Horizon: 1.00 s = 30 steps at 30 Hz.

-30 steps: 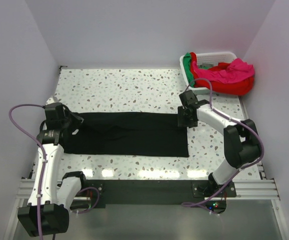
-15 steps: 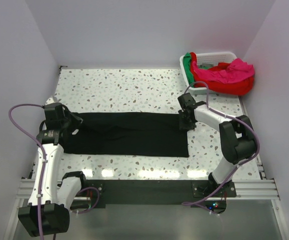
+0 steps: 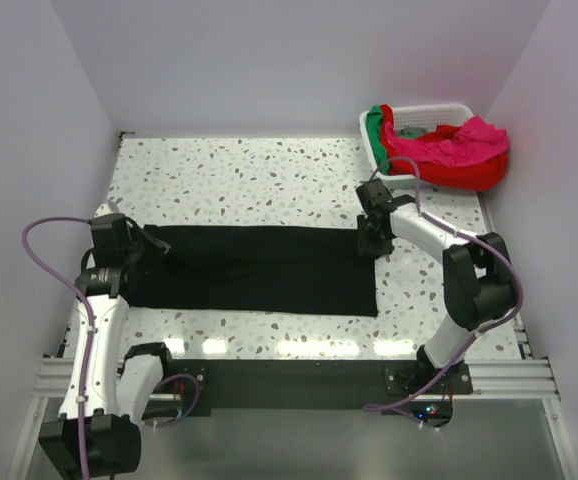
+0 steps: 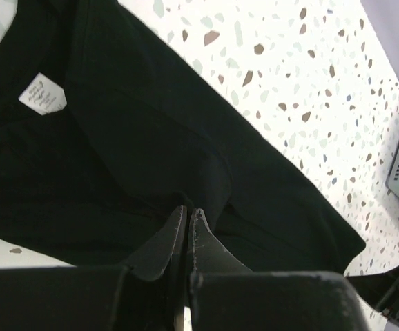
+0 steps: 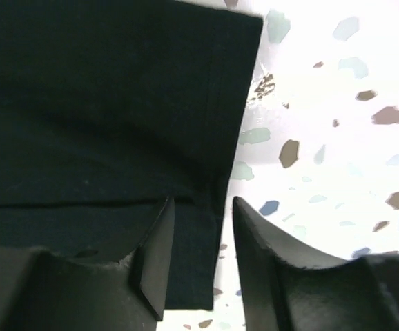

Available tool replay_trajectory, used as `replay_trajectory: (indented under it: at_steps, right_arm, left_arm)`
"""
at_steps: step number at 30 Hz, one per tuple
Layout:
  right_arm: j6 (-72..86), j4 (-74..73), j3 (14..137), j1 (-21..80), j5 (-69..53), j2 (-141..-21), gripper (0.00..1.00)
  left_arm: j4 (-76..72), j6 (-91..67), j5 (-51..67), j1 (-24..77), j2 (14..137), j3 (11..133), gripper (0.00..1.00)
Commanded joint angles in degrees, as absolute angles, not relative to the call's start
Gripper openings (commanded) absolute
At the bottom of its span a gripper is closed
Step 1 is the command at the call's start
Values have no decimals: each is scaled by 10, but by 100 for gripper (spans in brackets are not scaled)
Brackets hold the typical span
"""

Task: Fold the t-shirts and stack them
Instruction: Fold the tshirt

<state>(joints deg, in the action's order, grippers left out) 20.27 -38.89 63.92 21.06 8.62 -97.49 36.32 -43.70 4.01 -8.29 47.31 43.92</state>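
black t-shirt (image 3: 254,268), hem between right pincer (image 5: 201,203) (parted)

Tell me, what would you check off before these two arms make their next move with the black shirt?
1. Left gripper shut on the black t-shirt near its collar end: ok.
2. Right gripper clamped on the hem corner: not ok; its fingers are apart, straddling the edge.
3. Shirt wholly on the table: ok.
4. Basket of other t-shirts apart from the black one: ok.
5. How many cloth layers the left gripper pinches: cannot tell.
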Motion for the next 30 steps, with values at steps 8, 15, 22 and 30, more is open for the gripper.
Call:
replay_trajectory:
  at_steps: [8, 15, 22, 30]
  right_arm:
    - [207, -412, 778, 310, -60, -946, 52]
    - [221, -385, 902, 425, -141, -1050, 52]
    - [228, -381, 1047, 546, -184, -1179, 51]
    - [249, -339, 1129, 597, -166, -1269, 49]
  left_arm:
    - [313, -478, 96, -90, 473, 355, 0]
    - [223, -432, 97, -131, 579, 361, 0]
    - [166, -389, 113, -183, 689, 367, 0]
    - [130, -354, 143, -215, 749, 382, 0]
